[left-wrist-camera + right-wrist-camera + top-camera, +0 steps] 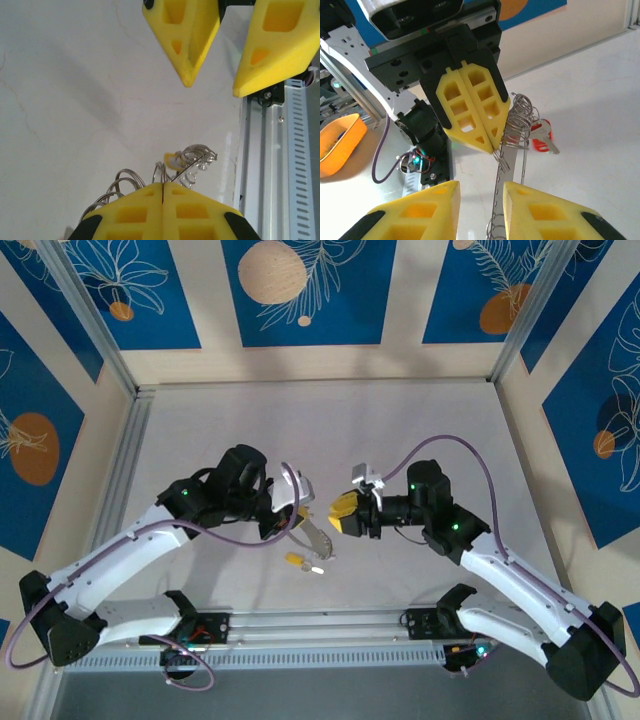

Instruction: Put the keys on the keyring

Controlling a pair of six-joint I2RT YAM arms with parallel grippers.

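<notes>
Seen from above, two white and black arms rise from the near edge of a pale grey counter (200,430) and bend toward each other over its middle. Just nearer than their tips, toward that near edge, a yellow-tagged key (295,559) sits. It is hard to tell whether it rests on the counter or hangs from the wire. Just past it, the left gripper (300,517) has its yellow fingers pressed together, pinching the thin grey wire of the keyring (520,117). The wire's coils bunch right beside the fingertips. In the right wrist view, a red-tagged key (542,141) shows just beside those coils. The right gripper (343,512) faces the left one, tip to tip and near it, with its yellow fingers spread apart. Farther back, the counter's far edge meets cream walls with blue panels (300,290) painted with white leaves and orange circles.
</notes>
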